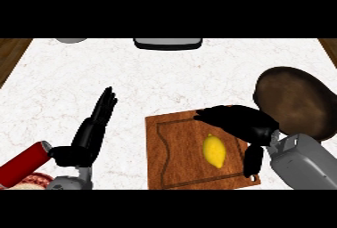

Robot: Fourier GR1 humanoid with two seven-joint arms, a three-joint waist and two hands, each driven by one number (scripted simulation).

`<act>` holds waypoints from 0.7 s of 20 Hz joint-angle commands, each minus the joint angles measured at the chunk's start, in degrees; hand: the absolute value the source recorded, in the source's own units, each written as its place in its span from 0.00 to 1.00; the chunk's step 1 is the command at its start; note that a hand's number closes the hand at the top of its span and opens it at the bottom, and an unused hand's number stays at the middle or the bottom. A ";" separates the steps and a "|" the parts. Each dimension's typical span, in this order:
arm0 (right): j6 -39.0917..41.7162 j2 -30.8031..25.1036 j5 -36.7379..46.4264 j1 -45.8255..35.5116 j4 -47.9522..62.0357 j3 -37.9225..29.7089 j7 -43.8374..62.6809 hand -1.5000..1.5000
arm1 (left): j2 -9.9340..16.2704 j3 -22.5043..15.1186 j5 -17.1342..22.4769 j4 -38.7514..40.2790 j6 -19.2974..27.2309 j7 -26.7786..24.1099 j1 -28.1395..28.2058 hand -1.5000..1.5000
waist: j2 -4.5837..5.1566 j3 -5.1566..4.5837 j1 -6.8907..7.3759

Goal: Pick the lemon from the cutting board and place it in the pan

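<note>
White marble counter, lemon not yet lifted from the board.

The counter (164,75) carries a wooden cutting board (178,151) near the robot, and the lemon (214,150) lies on its right half, untouched as far as can be seen. The right hand (240,122) arches over the board just far and right of the lemon, fingers bent but closed on nothing. The dark brown pan (296,104) sits to the right, touching no lemon. The left hand (92,129) rests open at the left, fingers straight. A red can (23,164) lies at the near left. By my judgement, grasping, carrying and placing all remain.
</note>
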 commanded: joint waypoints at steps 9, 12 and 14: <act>2.52 7.13 12.60 7.20 0.82 -3.32 -2.06 0.00 | -3.06 -0.37 -3.81 -2.12 1.64 1.54 1.07 0.50 | -0.06 0.02 -0.41; 1.06 7.31 14.28 6.26 4.90 -6.50 -6.96 0.00 | -1.60 1.20 -1.30 -3.14 -1.74 2.24 0.99 0.50 | -0.03 0.03 -0.30; 4.61 11.46 12.68 5.03 3.76 -8.79 -3.39 0.00 | -1.93 1.49 -1.71 -2.21 -1.85 1.87 1.20 0.50 | -0.04 0.01 -0.32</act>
